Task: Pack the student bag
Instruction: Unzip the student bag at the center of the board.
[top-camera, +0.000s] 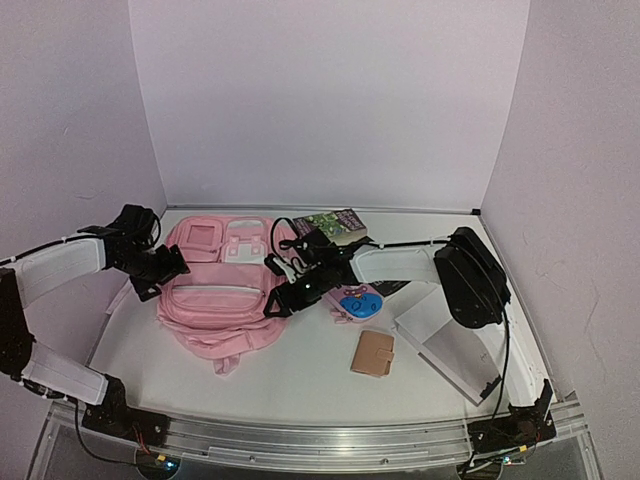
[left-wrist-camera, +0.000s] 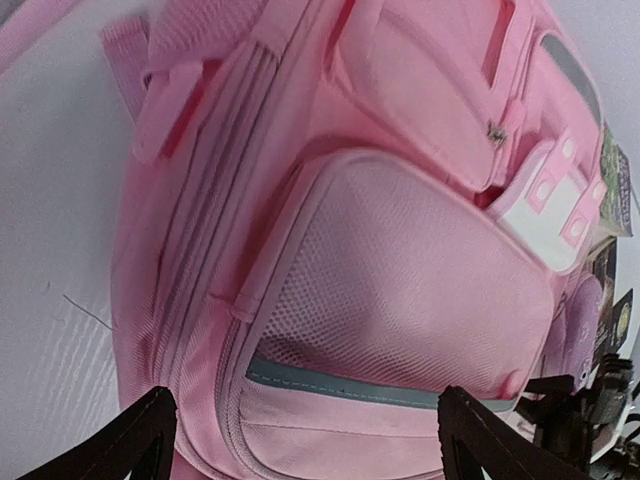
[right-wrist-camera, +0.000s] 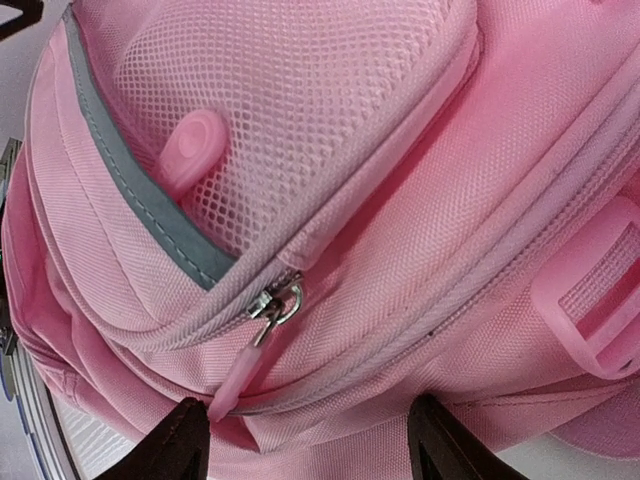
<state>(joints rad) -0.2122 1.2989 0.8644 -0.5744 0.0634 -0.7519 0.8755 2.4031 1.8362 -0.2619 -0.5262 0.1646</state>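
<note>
The student bag (top-camera: 215, 300) is a big pink backpack lying flat at the left-centre of the table, front pockets facing up. My left gripper (top-camera: 168, 268) hovers at its left edge, open; in the left wrist view the mesh pocket with the grey stripe (left-wrist-camera: 380, 385) lies between the two dark fingertips (left-wrist-camera: 135, 440). My right gripper (top-camera: 283, 302) is at the bag's right edge, open, close over the fabric. In the right wrist view a metal zip slider (right-wrist-camera: 272, 300) with a pink pull tab (right-wrist-camera: 235, 375) sits just above the left fingertip (right-wrist-camera: 175, 445).
To the right of the bag lie a small pink oval case with a blue patch (top-camera: 358, 303), a brown wallet (top-camera: 373, 353), a green-covered book (top-camera: 335, 225) at the back, and a white flat folder (top-camera: 450, 340). White walls enclose the table on three sides.
</note>
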